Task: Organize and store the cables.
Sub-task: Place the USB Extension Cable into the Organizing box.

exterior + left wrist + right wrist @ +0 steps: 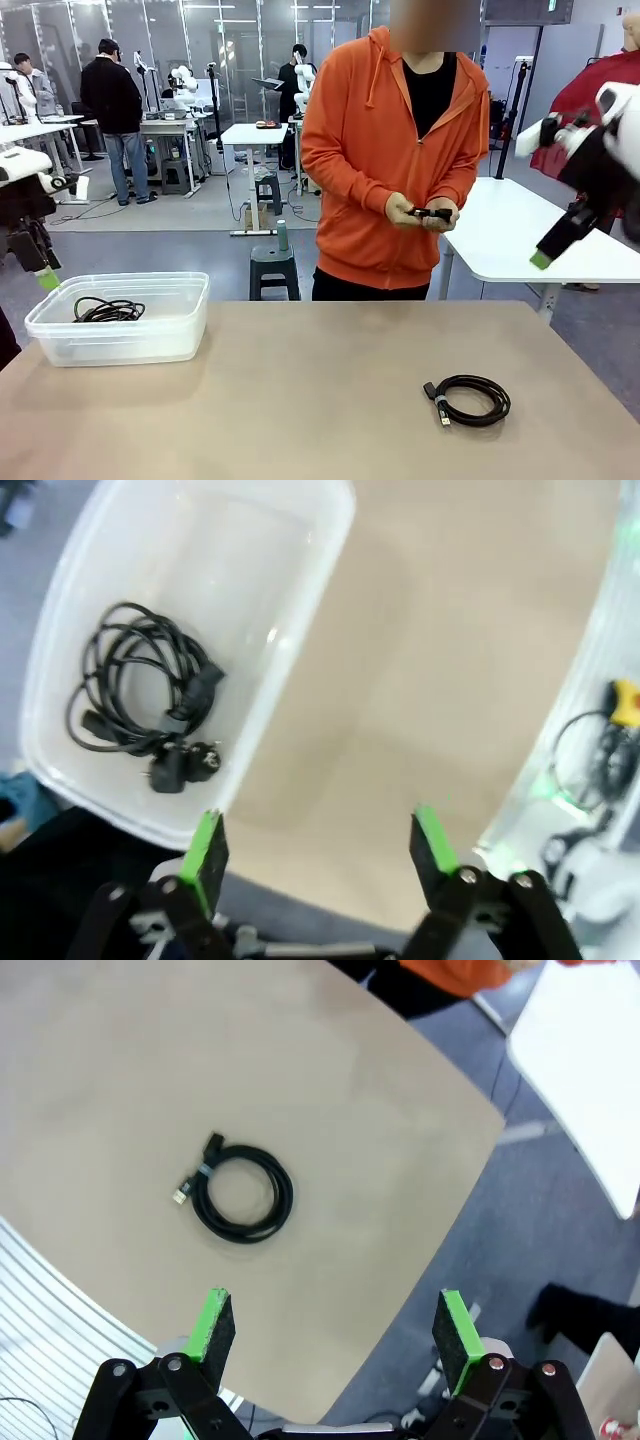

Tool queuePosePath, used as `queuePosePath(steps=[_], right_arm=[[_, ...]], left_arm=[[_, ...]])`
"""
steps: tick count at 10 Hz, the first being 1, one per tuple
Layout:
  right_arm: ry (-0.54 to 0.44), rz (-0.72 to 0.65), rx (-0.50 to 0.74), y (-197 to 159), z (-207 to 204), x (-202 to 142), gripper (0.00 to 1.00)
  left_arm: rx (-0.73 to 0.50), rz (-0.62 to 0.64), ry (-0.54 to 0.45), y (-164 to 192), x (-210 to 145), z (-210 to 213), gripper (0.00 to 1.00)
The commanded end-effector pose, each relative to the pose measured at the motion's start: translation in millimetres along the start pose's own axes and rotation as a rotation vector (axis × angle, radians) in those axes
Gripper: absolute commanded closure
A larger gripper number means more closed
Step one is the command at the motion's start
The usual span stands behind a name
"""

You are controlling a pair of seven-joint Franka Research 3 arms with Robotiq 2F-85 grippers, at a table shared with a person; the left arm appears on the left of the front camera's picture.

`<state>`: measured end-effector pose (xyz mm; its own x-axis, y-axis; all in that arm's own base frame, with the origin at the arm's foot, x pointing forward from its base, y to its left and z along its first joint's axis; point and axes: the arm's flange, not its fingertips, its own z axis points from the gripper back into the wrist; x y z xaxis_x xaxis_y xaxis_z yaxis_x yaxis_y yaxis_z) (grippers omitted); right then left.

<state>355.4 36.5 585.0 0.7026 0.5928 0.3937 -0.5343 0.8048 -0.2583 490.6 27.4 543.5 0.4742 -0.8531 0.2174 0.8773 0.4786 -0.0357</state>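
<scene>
While I am hovering both arms beside the table (300,400), my left gripper (316,825) is hanging open and empty near the edge of the clear bin (230,570), and my right gripper (335,1310) is holding its fingers wide apart, empty, high over the table's right side. Two coiled cables are lying in the bin; a coiled cable (240,1192) is resting on the bare tabletop.

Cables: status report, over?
Left gripper, right gripper open, empty. First two cables in bin, third cable on table, small black object in person's hands. Nothing blocking third cable.
</scene>
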Motion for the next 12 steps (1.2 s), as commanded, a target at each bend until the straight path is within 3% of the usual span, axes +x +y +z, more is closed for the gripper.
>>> queuePosePath(steps=[1, 4, 5, 6, 9, 10, 11, 12], right_arm=[[0.034, -0.07, -0.068, 20.6, -23.3, 1.9, 0.0], [0.027, -0.156, -0.083, 51.9, -61.3, -7.2, 0.0], [0.02, -0.135, -0.053, 47.7, -56.1, -6.3, 0.0], [0.032, -0.112, -0.047, 43.3, -52.0, -6.0, 0.0], [0.032, -0.112, -0.047, 43.3, -52.0, -6.0, 0.0], [0.027, -0.122, -0.043, 45.9, -54.3, -6.7, 0.0], [0.053, -0.172, -0.015, 48.6, -80.0, -0.3, 0.0], [0.054, -0.231, 0.021, 50.6, -95.4, 3.3, 0.0]], left_arm=[[0.107, 0.126, -0.08, -44.2, -4.2, -3.4, 0.08], [0.21, 0.234, -0.116, -98.1, -10.5, 0.2, 0.08], [0.169, 0.189, -0.171, -101.6, -12.9, 2.3, 0.08], [0.152, 0.205, -0.125, -81.9, -8.4, 11.8, 0.08], [0.152, 0.205, -0.125, -81.9, -8.4, 11.8, 0.08], [0.153, 0.198, -0.14, -89.8, -12.0, 7.2, 0.08], [0.197, 0.107, -0.154, -102.8, -1.7, 7.3, 0.08], [0.285, 0.125, -0.159, -126.5, 3.2, 21.2, 0.08]])
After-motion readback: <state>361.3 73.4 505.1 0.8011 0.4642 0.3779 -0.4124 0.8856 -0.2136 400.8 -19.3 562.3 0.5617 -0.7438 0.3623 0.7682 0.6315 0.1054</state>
